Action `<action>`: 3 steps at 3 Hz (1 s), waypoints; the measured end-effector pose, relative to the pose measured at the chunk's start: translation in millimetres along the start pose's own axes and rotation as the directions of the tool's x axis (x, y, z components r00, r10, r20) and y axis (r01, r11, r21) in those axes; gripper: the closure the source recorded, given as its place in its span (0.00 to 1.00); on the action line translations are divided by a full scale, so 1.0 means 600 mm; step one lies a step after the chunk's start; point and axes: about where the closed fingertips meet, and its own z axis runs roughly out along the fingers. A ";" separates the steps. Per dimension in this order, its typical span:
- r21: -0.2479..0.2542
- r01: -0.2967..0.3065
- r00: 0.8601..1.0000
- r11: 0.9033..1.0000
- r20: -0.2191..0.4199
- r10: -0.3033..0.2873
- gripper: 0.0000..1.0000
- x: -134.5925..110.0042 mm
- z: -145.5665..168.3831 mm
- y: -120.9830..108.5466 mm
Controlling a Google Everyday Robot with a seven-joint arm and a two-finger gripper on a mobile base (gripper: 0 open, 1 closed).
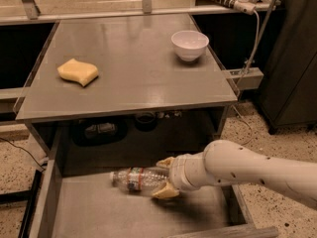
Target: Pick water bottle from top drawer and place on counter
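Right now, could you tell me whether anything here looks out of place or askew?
Only the water bottle: it lies on its side in the top drawer rather than standing. The gripper is at its right end. On the counter, the sponge and bowl sit normally, and nothing looks spilled or damaged.

2 things sit on the counter [133,90]: a sponge [78,72] at the left and a bowl [189,44] at the back right. Below its front edge the top drawer [89,214] stands pulled out. In it the water bottle [134,179] lies on its side, left to right. The gripper [166,178] is at the bottle's right end, its arm [247,170] reaching in from the right.
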 end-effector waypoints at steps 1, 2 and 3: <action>0.000 0.000 1.000 1.000 0.000 0.000 0.65 0.000 0.000 0.000; 0.000 0.000 1.000 1.000 0.000 0.000 0.87 0.000 0.000 0.000; 0.000 0.000 1.000 1.000 0.000 0.000 1.00 0.000 0.000 0.000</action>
